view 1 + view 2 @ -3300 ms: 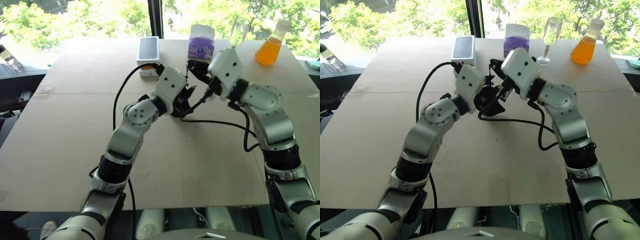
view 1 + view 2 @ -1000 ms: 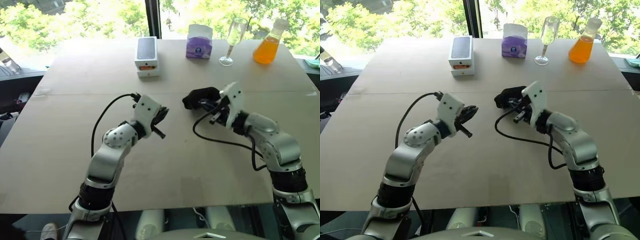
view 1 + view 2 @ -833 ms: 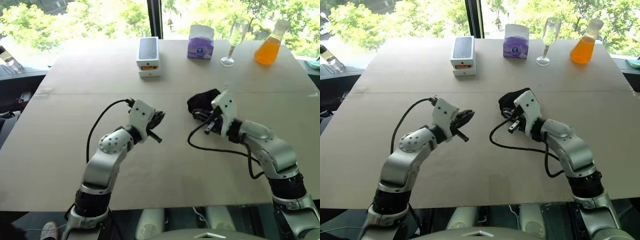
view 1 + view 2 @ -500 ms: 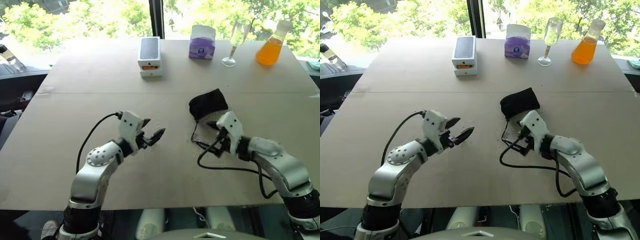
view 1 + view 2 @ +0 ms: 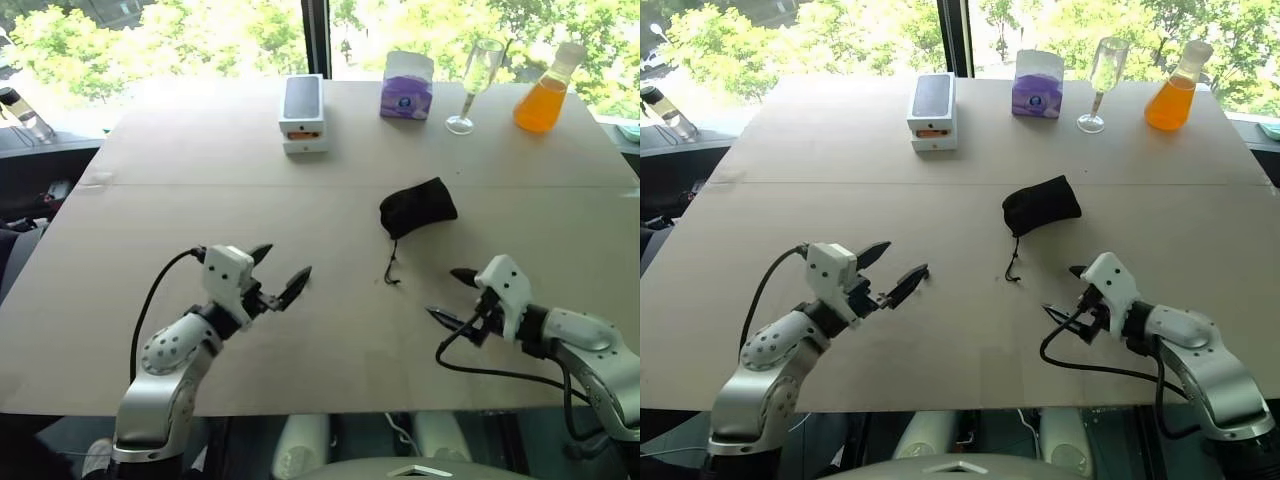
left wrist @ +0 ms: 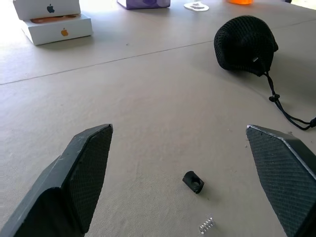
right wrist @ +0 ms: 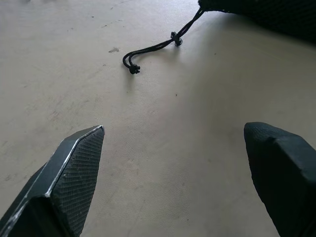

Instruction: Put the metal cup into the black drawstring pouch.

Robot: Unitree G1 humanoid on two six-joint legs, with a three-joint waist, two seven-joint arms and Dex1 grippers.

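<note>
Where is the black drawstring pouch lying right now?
In the left eye view the black drawstring pouch lies mid-table, right of centre, nearer the right gripper, its cord trailing toward the robot.

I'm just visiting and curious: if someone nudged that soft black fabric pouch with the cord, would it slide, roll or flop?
The black fabric pouch bulges rounded, so it probably holds something and might rock rather than collapse. Its mesh cloth looks soft, likely dragging on the table. The loose cord would probably trail.
</note>
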